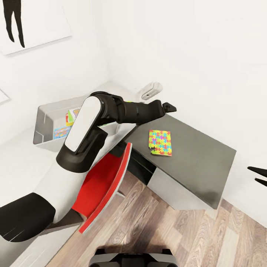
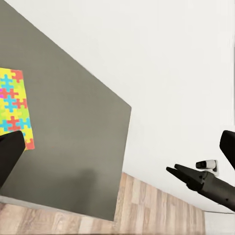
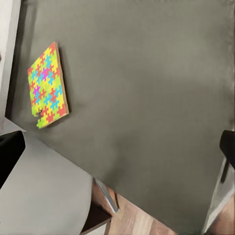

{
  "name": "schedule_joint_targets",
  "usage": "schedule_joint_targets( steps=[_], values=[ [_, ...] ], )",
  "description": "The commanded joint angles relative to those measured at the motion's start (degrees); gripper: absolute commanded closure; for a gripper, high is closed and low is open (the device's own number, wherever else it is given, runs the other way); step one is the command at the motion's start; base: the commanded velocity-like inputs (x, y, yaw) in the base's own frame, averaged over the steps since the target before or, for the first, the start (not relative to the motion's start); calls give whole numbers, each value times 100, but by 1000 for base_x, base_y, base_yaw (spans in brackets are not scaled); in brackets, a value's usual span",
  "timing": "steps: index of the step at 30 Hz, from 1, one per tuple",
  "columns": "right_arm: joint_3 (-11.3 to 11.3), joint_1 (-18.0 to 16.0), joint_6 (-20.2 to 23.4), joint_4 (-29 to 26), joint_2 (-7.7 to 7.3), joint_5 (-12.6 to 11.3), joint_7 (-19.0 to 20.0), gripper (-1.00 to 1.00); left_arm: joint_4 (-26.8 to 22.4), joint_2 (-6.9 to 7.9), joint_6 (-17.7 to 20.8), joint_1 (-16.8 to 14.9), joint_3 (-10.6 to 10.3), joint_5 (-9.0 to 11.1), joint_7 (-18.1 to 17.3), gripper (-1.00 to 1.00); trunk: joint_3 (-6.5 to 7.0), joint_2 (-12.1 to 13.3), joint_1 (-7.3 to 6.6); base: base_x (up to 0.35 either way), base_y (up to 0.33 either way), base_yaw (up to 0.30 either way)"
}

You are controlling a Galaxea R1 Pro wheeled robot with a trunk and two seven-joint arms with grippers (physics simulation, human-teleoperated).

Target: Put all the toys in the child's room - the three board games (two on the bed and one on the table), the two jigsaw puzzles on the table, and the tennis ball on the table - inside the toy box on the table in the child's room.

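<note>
Puzzle flat on dark side table, right of toy box holding games. Left gripper hovers above, far of puzzle, probably to grasp; jaws spread, empty. Right gripper at right edge, open, empty.

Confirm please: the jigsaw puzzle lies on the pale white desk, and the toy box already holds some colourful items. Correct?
Not quite. The jigsaw puzzle lies on the dark grey side table, not the pale desk, as the head view shows. The toy box does hold some colourful items.
</note>
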Motion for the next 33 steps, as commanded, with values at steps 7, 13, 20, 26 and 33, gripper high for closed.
schedule_joint_targets(
  steps=[7, 13, 20, 26, 33],
  values=[
    [-5, -55, 24, 251, 11, 140, 85, -100, 20, 40, 12, 15, -79, 49, 333, -100, 11, -9, 3, 0, 0, -272],
    [15, -53, 24, 271, 65, 194, 96, -100, 15, 113, 22, 212, -96, 47, 514, -100, 21, -9, 3, 0, 0, -182],
    [65, -45, -45, 236, 95, 221, 96, -100, -64, 270, 37, 467, -84, 40, 632, -100, 26, -9, 3, 0, 0, -72],
    [240, -36, -84, 205, 105, 232, 91, -100, -113, 561, 29, 601, -58, 56, 704, -100, 27, -9, 3, 0, 0, -29],
    [487, -38, -91, 210, 106, 239, 62, -100, -139, 759, 19, 659, -27, 91, 745, -100, 28, -9, 3, 0, 0, -12]
  ],
)
